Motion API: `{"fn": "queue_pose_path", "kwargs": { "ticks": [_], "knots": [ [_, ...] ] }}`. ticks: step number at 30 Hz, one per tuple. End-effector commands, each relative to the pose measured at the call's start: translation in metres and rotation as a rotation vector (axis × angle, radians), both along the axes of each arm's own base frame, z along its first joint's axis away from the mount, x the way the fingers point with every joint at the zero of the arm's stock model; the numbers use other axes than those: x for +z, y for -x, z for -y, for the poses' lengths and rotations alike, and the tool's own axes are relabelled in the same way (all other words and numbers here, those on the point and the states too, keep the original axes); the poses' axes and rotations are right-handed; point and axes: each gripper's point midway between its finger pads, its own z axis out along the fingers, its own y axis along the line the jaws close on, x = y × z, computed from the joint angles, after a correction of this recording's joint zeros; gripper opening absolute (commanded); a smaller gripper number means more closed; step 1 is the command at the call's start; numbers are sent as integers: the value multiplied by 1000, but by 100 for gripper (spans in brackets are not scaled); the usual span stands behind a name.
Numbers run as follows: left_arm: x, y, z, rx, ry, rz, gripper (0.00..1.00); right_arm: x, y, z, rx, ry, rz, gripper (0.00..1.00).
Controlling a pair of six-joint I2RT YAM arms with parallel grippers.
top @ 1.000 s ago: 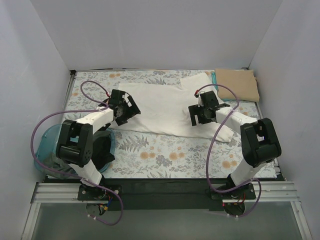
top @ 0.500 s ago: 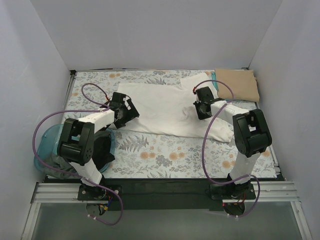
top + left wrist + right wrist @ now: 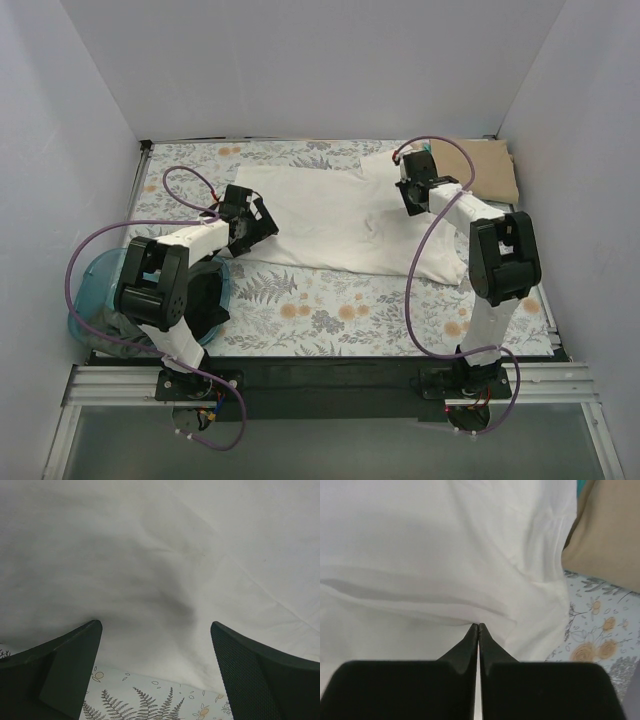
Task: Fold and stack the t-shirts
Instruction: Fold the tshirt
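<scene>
A large cream-white t-shirt [image 3: 325, 215] lies spread across the floral cover, and it fills the left wrist view [image 3: 150, 550]. My left gripper [image 3: 265, 222] hovers open over the shirt's left hem, its fingers [image 3: 62, 667] wide apart with nothing between them. My right gripper [image 3: 408, 178] sits at the shirt's back right, by the sleeve. It is shut, its tips [image 3: 478, 626] pinching a raised fold of the white cloth [image 3: 445, 545]. A folded tan t-shirt [image 3: 482, 165] lies in the back right corner [image 3: 610, 535], with a teal sliver [image 3: 580, 486] at its edge.
A translucent teal basket [image 3: 88, 290] holding dark clothes [image 3: 205, 300] stands at the near left beside the left arm. Floral table covering [image 3: 330, 305] shows in front of the shirt. White walls close in the back and both sides.
My right gripper has shut on a fold of the white shirt and moved toward the back right, drawing the cloth with it. The left gripper has barely moved.
</scene>
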Motion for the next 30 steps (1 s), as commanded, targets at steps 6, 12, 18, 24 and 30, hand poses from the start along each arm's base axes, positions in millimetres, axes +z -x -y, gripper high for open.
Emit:
{"fn": "queue_pose_path", "kwargs": {
  "ticks": [6,12,18,24,30],
  "knots": [
    [-11,15,-13,-7,-60,-42,91,25,-62,23,37,233,95,50],
    [-9,15,-10,-16,-45,-41,91,53,-54,25,-66,158,165,98],
    [-10,19,-7,-14,-21,-50,91,42,19,-22,-77,-270,89,98],
    [-10,29,-11,22,-18,-61,91,-8,84,-38,-34,-409,-52,98],
    [-20,49,-22,87,-35,-102,91,-25,85,-28,-37,-342,-75,98]
  ]
}}
